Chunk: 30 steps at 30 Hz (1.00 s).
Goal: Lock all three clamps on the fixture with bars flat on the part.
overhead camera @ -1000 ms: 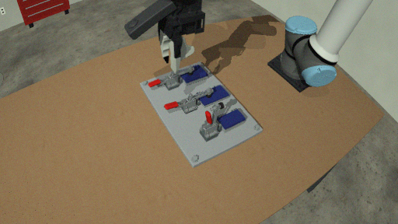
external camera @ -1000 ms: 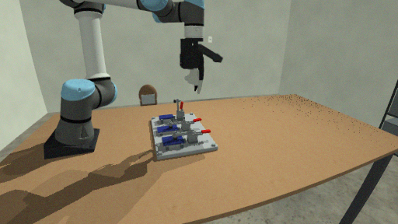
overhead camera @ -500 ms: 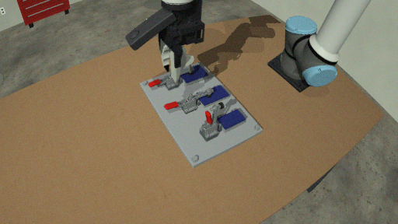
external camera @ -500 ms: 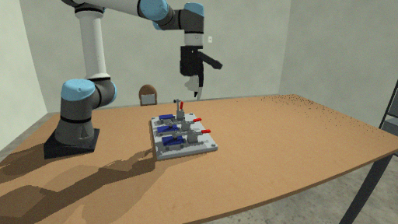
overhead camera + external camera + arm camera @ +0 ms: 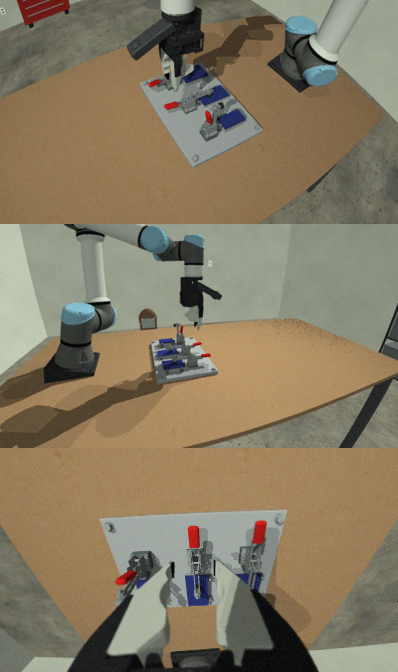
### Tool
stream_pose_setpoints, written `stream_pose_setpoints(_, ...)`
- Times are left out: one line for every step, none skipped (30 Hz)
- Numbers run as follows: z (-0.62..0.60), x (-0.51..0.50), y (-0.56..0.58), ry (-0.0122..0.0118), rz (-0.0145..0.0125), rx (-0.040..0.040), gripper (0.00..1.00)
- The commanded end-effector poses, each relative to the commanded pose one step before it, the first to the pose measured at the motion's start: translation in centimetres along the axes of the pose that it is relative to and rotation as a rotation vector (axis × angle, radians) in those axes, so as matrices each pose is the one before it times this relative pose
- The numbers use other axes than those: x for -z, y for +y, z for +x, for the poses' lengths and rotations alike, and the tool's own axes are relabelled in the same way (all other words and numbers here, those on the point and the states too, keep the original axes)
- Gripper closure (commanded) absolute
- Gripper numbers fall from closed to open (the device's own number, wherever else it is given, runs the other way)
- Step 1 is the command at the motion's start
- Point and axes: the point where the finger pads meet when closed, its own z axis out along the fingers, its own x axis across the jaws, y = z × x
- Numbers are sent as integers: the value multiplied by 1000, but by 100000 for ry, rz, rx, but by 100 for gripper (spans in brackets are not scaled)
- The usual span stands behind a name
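Note:
The grey fixture plate (image 5: 180, 134) (image 5: 160, 538) bears three clamps with red handles beside blue parts. The first clamp's handle (image 5: 208, 117) (image 5: 181, 329) (image 5: 126, 578) stands up and its bar is raised off its blue part (image 5: 233, 120). The middle clamp's handle (image 5: 171, 105) (image 5: 197, 344) (image 5: 193, 537) lies low, its bar over its blue part (image 5: 218, 96). The third clamp's handle (image 5: 154, 82) (image 5: 206, 355) (image 5: 259, 532) also lies low, its bar partly hidden. Whether these two are locked cannot be told. My gripper (image 5: 176, 86) (image 5: 197, 327) (image 5: 194, 561) is partly open and empty, above the plate.
The plate lies on the brown table (image 5: 97, 136) (image 5: 272, 379). The robot's base (image 5: 289, 74) (image 5: 74, 360) stands on the table behind the blue parts' side. A red cabinet (image 5: 44, 9) stands on the floor beyond the table, and a chair (image 5: 148, 317) is behind it.

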Motion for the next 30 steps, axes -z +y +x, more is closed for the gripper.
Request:
stream_pose_setpoints(15,-343,-82,97,209,15,72)
stream_pose_setpoints(0,0,0,0,0,0,72)
stream_pose_setpoints(0,0,0,0,0,0,72)
stream_pose_setpoints(0,0,0,0,0,0,72)
stream_pose_setpoints(0,0,0,0,0,0,72)
stream_pose_setpoints(0,0,0,0,0,0,72)
stream_pose_setpoints(0,0,0,0,0,0,72)
stream_pose_setpoints(-7,-531,11,-13,-20,1,72)
stream_pose_setpoints(-5,-600,-1,3,5,0,72)
stream_pose_setpoints(-5,-600,-1,3,5,0,72)
stream_pose_setpoints(-5,-600,-1,3,5,0,72)
stream_pose_setpoints(-5,-600,-1,3,5,0,72)
stream_pose_setpoints(0,0,0,0,0,0,72)
stream_pose_setpoints(0,0,0,0,0,0,72)
stream_pose_setpoints(0,0,0,0,0,0,72)
stream_pose_setpoints(0,0,0,0,0,0,72)
stream_pose_setpoints(0,0,0,0,0,0,72)
stream_pose_setpoints(0,0,0,0,0,0,72)
stream_pose_setpoints(0,0,0,0,0,0,72)
stream_pose_setpoints(0,0,0,0,0,0,72)
stream_pose_setpoints(0,0,0,0,0,0,72)
stream_pose_setpoints(0,0,0,0,0,0,72)
stream_pose_setpoints(0,0,0,0,0,0,72)
stream_pose_setpoints(0,0,0,0,0,0,72)
stream_pose_setpoints(-7,-530,11,-13,-20,1,72)
stream_pose_setpoints(-5,-600,-3,3,5,0,72)
stream_pose_setpoints(-5,-600,-3,3,5,0,72)
stream_pose_setpoints(-5,-600,-2,3,5,0,72)
stream_pose_setpoints(-5,-600,-2,3,5,0,72)
stream_pose_setpoints(0,0,0,0,0,0,72)
